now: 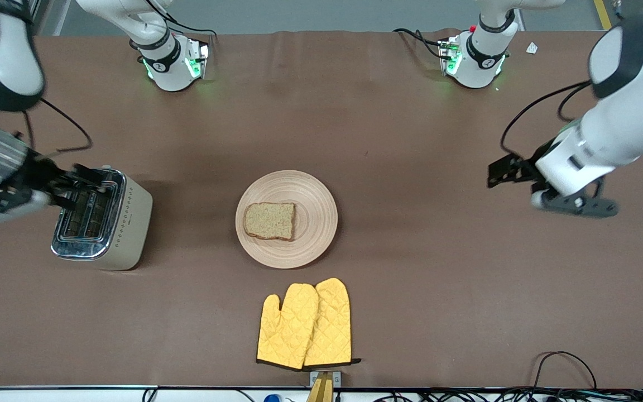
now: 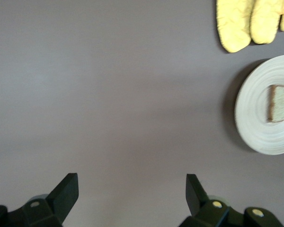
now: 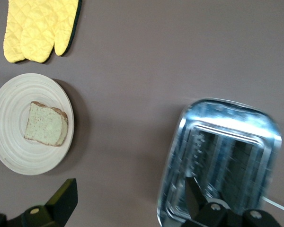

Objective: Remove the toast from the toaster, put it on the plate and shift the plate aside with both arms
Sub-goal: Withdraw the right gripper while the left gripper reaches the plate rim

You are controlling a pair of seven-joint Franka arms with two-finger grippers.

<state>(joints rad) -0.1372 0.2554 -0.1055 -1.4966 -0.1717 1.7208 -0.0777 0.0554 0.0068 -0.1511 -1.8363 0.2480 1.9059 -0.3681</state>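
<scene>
The toast (image 1: 269,220) lies flat on the round pale wooden plate (image 1: 313,192) at the table's middle, on the plate's half toward the right arm's end. My right gripper (image 1: 78,187) is open and empty, up over the toaster (image 1: 104,223); in the right wrist view (image 3: 131,196) one finger shows over the toaster's top (image 3: 222,161), with the plate (image 3: 9,118) and toast (image 3: 45,130) apart from it. My left gripper (image 1: 503,172) is open and empty over bare table toward the left arm's end. In the left wrist view (image 2: 132,189) the plate (image 2: 255,123) and toast (image 2: 281,103) lie well off.
A silver and cream two-slot toaster stands toward the right arm's end of the table. A pair of yellow oven mitts (image 1: 306,326) lies nearer to the front camera than the plate. Cables run along the table's front edge.
</scene>
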